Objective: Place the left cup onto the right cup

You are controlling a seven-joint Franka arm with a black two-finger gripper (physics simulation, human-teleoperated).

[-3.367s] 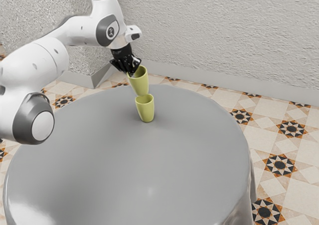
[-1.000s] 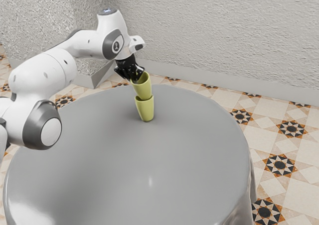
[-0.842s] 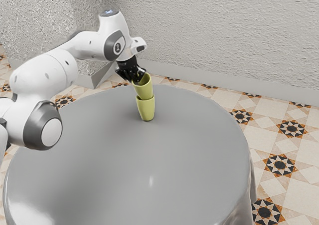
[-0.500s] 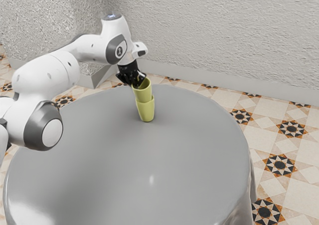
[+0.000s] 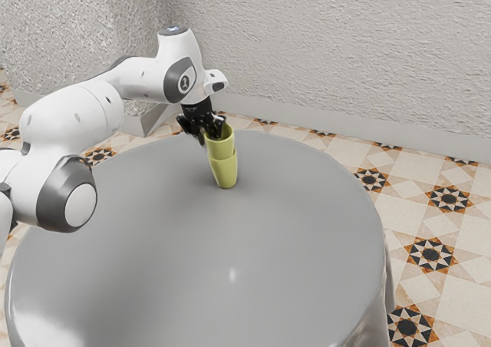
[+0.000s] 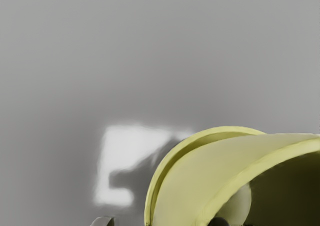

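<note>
Exterior view. My arm (image 5: 84, 124) enters from 9 o'clock and bends down to the cups. The tool (image 5: 205, 123) sits at the rim of the top cup (image 5: 222, 142), on that rim's 10 o'clock side, touching it. I cannot tell whether the tool is spread or pinching the rim.

The top cup stands upright, nested in the bottom cup (image 5: 224, 172), with only its upper part showing above the lower rim. Both cups are yellow-green. The bottom cup rests on the round grey counter (image 5: 230, 270), toward 12 o'clock from the counter's middle and near its far edge.

A patterned tile floor (image 5: 430, 201) lies around the counter from 1 to 4 o'clock. A rough grey wall (image 5: 345, 47) closes the scene at 12 o'clock.

Wrist view. The top cup (image 6: 200, 186) lies just under my hand, its outer wall pale and its inside dark. The grey counter (image 6: 150, 61) spreads beyond it. A bright patch (image 6: 125, 151) lies on the counter just beside the cup.
</note>
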